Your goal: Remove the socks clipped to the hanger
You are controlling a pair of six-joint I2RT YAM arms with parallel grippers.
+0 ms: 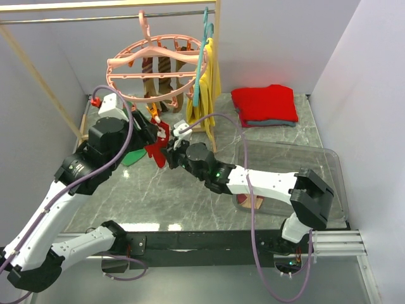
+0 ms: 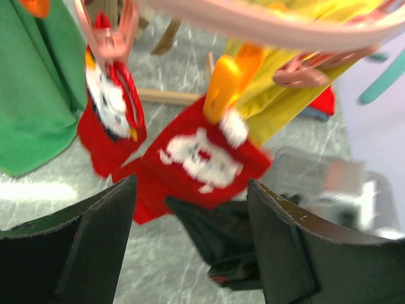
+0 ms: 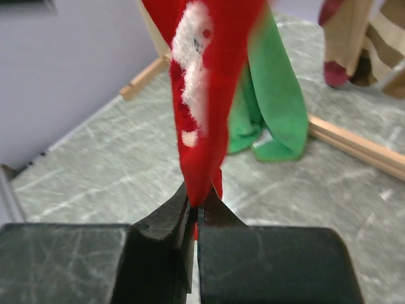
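Observation:
The salmon-pink ring hanger (image 1: 155,69) hangs from the rail, and brown-and-tan striped socks (image 1: 158,81) are clipped under it. A red sock with a white pattern (image 2: 202,158) hangs from an orange clip (image 2: 228,82). My right gripper (image 3: 199,206) is shut on this sock's lower end (image 3: 209,95); in the top view the right gripper (image 1: 169,155) is just below the ring. My left gripper (image 2: 191,190) is open, level with the sock and right beside the right gripper. A second red sock (image 2: 111,120) hangs on a pink clip to the left.
Green socks hang from the ring hanger. A yellow cloth (image 1: 207,88) hangs on a teal hanger (image 1: 202,57). A folded red garment (image 1: 264,103) lies at the back right. A clear plastic bin (image 1: 319,161) stands at the right.

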